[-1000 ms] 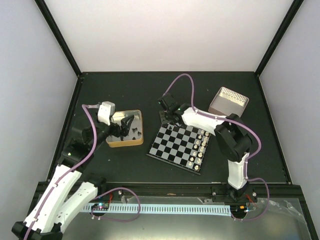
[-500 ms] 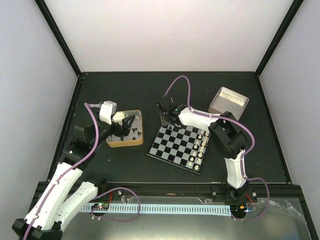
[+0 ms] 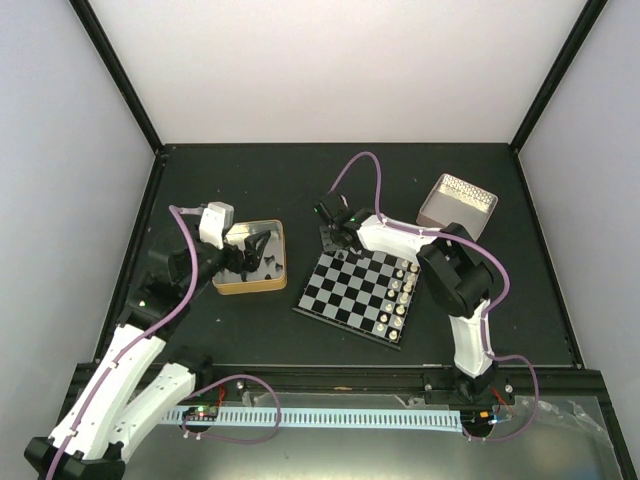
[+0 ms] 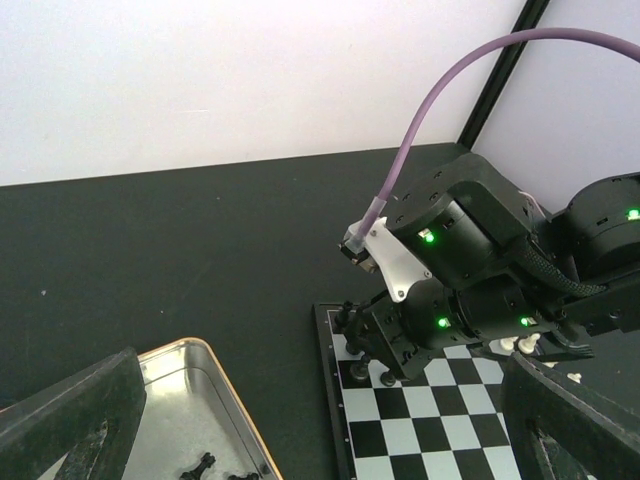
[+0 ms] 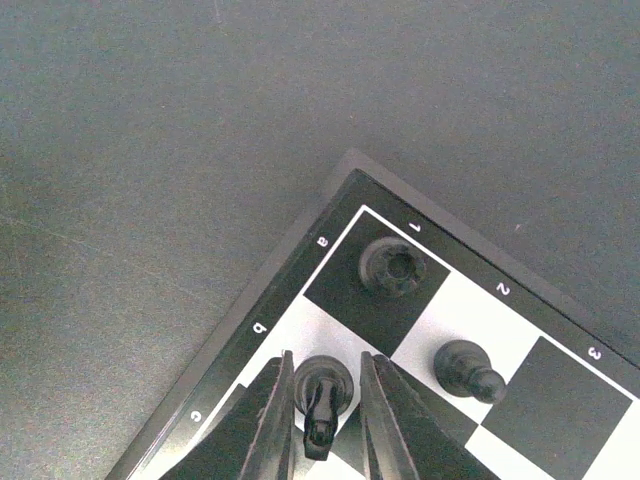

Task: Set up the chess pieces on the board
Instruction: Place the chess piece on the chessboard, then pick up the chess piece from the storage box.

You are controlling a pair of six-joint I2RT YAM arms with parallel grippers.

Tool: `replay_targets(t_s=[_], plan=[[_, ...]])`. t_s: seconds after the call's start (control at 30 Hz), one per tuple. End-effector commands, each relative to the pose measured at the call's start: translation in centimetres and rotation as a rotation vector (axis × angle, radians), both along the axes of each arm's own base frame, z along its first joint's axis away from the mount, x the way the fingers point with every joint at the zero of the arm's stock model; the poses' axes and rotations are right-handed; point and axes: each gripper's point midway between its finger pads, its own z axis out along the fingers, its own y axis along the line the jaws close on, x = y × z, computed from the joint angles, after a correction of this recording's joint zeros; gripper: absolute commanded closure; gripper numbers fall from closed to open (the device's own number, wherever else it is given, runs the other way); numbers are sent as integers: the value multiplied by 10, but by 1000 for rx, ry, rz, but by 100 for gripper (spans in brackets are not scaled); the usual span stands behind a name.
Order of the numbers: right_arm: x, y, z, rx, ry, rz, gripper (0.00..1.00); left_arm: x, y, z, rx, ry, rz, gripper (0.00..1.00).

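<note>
Right gripper (image 5: 325,372) newly slack around piece (image 5: 322,398)

Table (image 3: 250,190): dark matte top with a black frame along its edges. Three items lie directly on it.
1. Board (image 3: 340,300): checkered with a thin dark rim, lying flat, turned askew to the table edges.
2. Tin (image 3: 248,288): square, gold-walled, open. It sits left of the board, apart from it.
3. Box (image 3: 440,215): pale with a dotted top, right of and beyond the board, apart from it.
</note>
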Motion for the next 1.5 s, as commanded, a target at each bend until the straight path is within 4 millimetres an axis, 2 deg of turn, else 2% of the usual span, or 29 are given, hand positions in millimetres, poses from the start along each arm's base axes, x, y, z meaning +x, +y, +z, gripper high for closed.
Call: replay_targets(t_s=[0.0,0.17,0.27,0.33,0.5,0.53,0.67,0.73,0.87,0.93,1.13,1.37,1.47], plan=[[8,-1,22,13,-45,-41,78,1,-5,4,-16,-7,-17,1],[9,-1,55,61,-83,-59,75,5,-4,5,-37,19,1,1],[2,-3,80,120,-107,-66,74,14,4,-8,-37,93,78,1],[-5,-7,93,157,-113,-71,73,21,7,-26,-16,179,118,1],[-37,-19,106,256,-80,-53,72,31,9,-99,49,461,182,1],[-45,-22,106,273,-70,-45,72,33,13,-113,51,511,209,3],[-74,-38,102,314,-47,-21,72,35,30,-154,73,677,328,26],[-86,-45,98,322,-39,-14,72,37,35,-169,81,748,357,31],[-100,-53,92,329,-23,0,72,44,39,-196,117,883,376,48],[-104,-57,90,321,-18,4,72,47,49,-212,173,956,433,52],[-108,-66,81,272,-12,10,72,48,73,-234,239,1033,575,32],[-103,-48,72,281,43,47,72,40,86,-248,292,1092,650,22],[-99,-39,72,293,60,59,73,36,90,-257,312,1111,662,21]])
